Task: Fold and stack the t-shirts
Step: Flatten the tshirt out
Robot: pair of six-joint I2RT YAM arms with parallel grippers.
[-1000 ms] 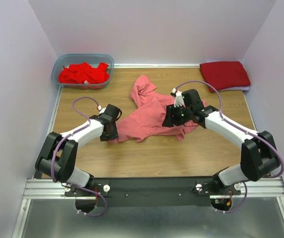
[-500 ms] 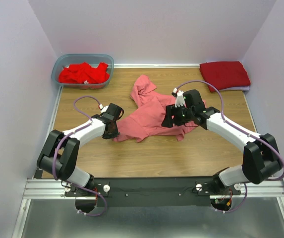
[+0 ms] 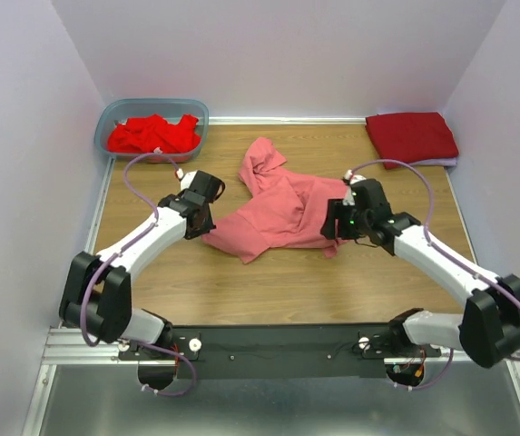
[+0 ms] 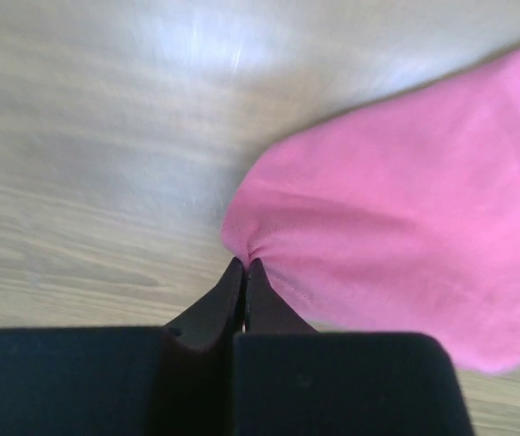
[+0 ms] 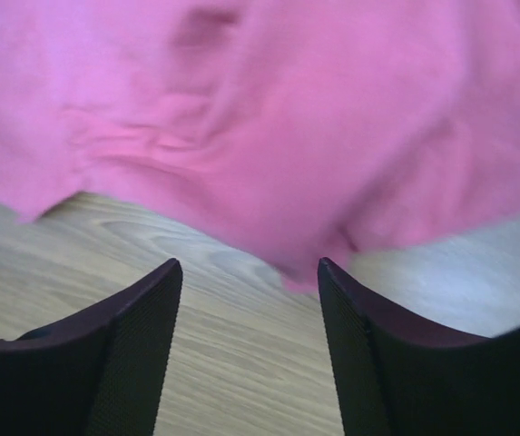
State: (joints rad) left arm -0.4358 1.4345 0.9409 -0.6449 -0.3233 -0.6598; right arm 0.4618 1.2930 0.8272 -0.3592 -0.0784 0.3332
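A salmon-pink t-shirt (image 3: 282, 207) lies crumpled in the middle of the wooden table. My left gripper (image 3: 207, 227) is shut on the shirt's left edge; the left wrist view shows pink cloth (image 4: 405, 236) pinched at the closed fingertips (image 4: 244, 265). My right gripper (image 3: 330, 231) hangs open over the shirt's right lower edge, with the hem (image 5: 314, 182) just ahead of its spread fingers (image 5: 142, 318) and bare wood between them. Bright red t-shirts (image 3: 153, 134) are heaped in the tub. A folded crimson t-shirt (image 3: 411, 136) rests at the back right.
The blue-grey plastic tub (image 3: 114, 113) stands in the back left corner. Lilac walls close in the table on three sides. The arms' mounting rail (image 3: 278, 345) runs along the near edge.
The left gripper has closed on the shirt's left edge and moved up and away from the near edge. The right gripper has shifted right, off the shirt's middle to its right hem.
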